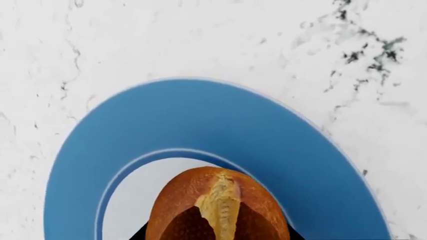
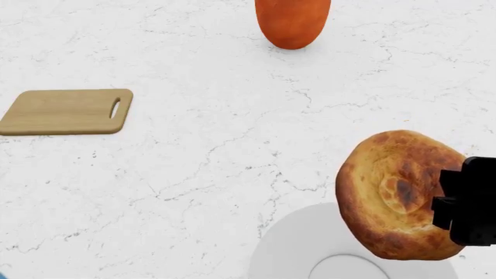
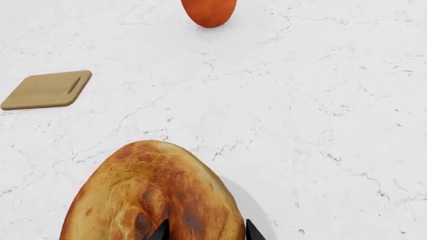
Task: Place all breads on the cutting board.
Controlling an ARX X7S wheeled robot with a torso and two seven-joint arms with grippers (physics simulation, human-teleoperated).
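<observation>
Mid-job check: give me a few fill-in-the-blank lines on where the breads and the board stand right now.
1. The right gripper holds the round bread over a plate coloured ____.
2. The number of breads on the cutting board is ____.
3. In the left wrist view, the split-top loaf shows over a round plate coloured ____.

Missing words: white; zero; blue.
</observation>
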